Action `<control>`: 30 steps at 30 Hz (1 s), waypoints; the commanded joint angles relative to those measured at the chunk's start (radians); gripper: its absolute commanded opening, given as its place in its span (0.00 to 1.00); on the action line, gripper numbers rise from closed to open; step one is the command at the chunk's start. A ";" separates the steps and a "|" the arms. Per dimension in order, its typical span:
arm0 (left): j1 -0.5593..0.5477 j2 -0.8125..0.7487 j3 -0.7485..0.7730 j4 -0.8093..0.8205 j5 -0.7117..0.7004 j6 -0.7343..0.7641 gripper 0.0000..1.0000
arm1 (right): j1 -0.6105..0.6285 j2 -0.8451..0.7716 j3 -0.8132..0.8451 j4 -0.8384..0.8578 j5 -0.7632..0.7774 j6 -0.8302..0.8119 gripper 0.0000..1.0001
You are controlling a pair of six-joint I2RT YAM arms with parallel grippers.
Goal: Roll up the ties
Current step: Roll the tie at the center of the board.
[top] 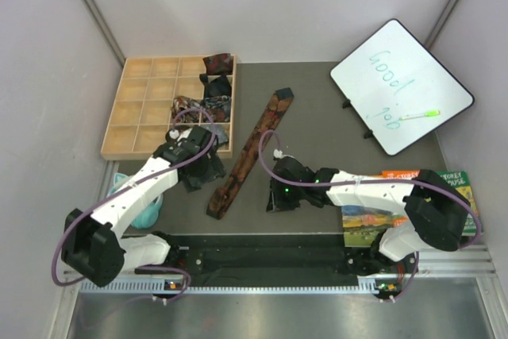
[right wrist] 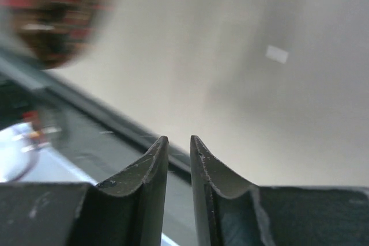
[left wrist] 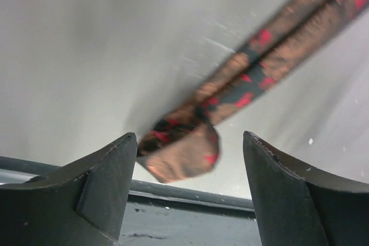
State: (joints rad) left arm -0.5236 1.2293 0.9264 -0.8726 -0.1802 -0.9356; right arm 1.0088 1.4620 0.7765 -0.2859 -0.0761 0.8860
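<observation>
Top view: long brown-black tie (top: pixel 252 148) with rust print lies flat and slanted on the dark table (top: pixel 317 117), wide end far, narrow end near. Left pincer (top: pixel 200 174) sits just left of the near end; right pincer (top: pixel 274 196) just right of it. Rolled ties (top: pixel 213 85) fill some cells in the right column of the wooden tray (top: pixel 143 109) at far left. Whiteboard (top: pixel 401 85) far right, books (top: pixel 413 196) by the right arm, teal headphones (top: pixel 147 212) near the left arm

Left wrist: left pincer (left wrist: pixel 189 136) wide open and gripping nothing. The tie's (left wrist: pixel 253 67) folded near end lies on the table between the fingers (left wrist: pixel 109 171); whether it touches the left one, cannot tell

Right wrist: right pincer (right wrist: pixel 179 139) open only a crack, nothing in the slit. Blurred dark red-brown fabric (right wrist: pixel 52 15) at upper left, well apart from the tips
</observation>
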 commanded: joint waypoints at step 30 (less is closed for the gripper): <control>0.074 -0.436 -0.119 -0.181 0.027 -0.014 0.75 | 0.039 0.518 0.724 -0.099 -0.165 -0.171 0.46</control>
State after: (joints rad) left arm -0.4530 0.8188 0.8352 -1.0306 -0.1719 -0.9405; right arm 1.0344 1.9522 1.4548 -0.3813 -0.2241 0.7486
